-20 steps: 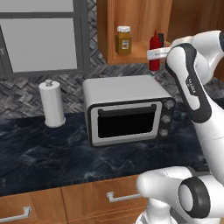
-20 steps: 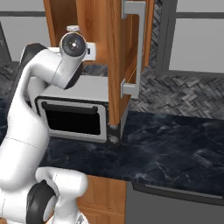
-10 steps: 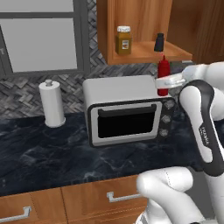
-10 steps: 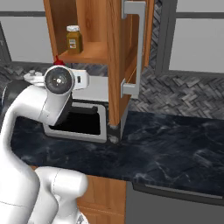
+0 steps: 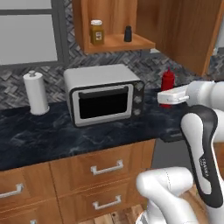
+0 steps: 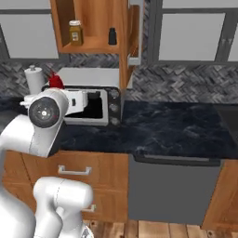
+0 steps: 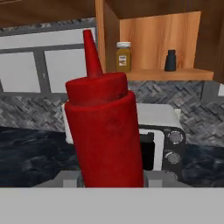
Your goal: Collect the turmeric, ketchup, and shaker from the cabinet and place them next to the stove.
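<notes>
We find the tool clamped on the ketchup, holding the red bottle in the air above the dark marbled desk, just to the right of the silver toaster oven. In the hand view the ketchup stands close before the camera, roughly upright with a slight lean, its pointed nozzle uppermost and its base seated between the fingers. In the right base view we see only the red top of the bottle above the arm's white housing.

We record the turmeric on the shelf board of the cabinet, upright, towards the left of the shelf. The shaker stands on the same board to its right, apart from the jar. The hand view confirms this order: turmeric left, shaker right, with bare shelf between them.

A white paper-towel roll stands upright on the desk left of the toaster oven. Wooden drawers with silver handles sit below the desk.
</notes>
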